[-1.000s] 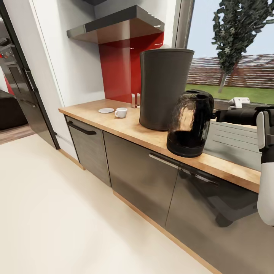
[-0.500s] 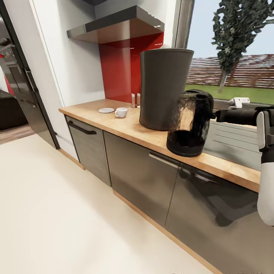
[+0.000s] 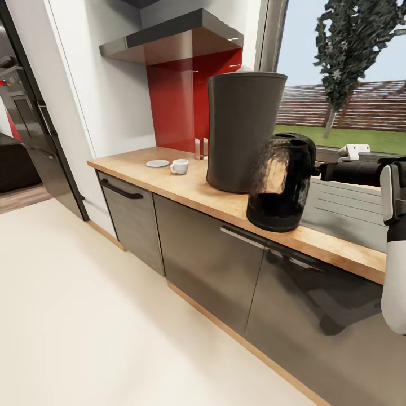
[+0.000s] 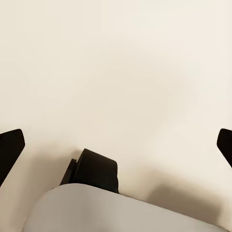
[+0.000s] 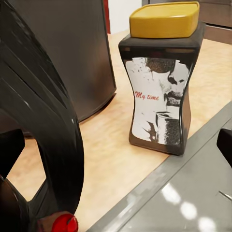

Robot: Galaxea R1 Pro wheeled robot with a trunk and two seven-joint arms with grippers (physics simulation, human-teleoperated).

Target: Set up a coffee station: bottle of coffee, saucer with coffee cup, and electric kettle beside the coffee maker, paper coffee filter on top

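Observation:
The tall dark grey coffee maker (image 3: 243,131) stands on the wood countertop (image 3: 169,183). Right in front of it, at the counter's front edge, is the glass electric kettle (image 3: 279,185). My right arm (image 3: 355,172) reaches in to the kettle's handle (image 5: 43,121), and my right gripper (image 5: 116,147) is open, with the handle close to one finger. Beyond the handle, the yellow-lidded bottle of coffee (image 5: 162,82) stands on the counter beside the coffee maker (image 5: 67,53). The white coffee cup (image 3: 179,166) sits beside the saucer (image 3: 157,163), not on it. My left gripper (image 4: 116,145) hangs open over the floor. The paper coffee filter just shows on top of the coffee maker, and the kitchen shelf is on the wall above the counter.
A wall shelf (image 3: 175,39) and red splashback (image 3: 175,107) sit behind the counter's left part, and a window (image 3: 349,73) lies behind the right part. Glossy grey cabinets (image 3: 208,259) run below. A dark fridge (image 3: 34,129) stands far left. Cream floor (image 3: 84,316) spreads in front.
The kettle has shifted very slightly on the counter. The right arm and the view hold still.

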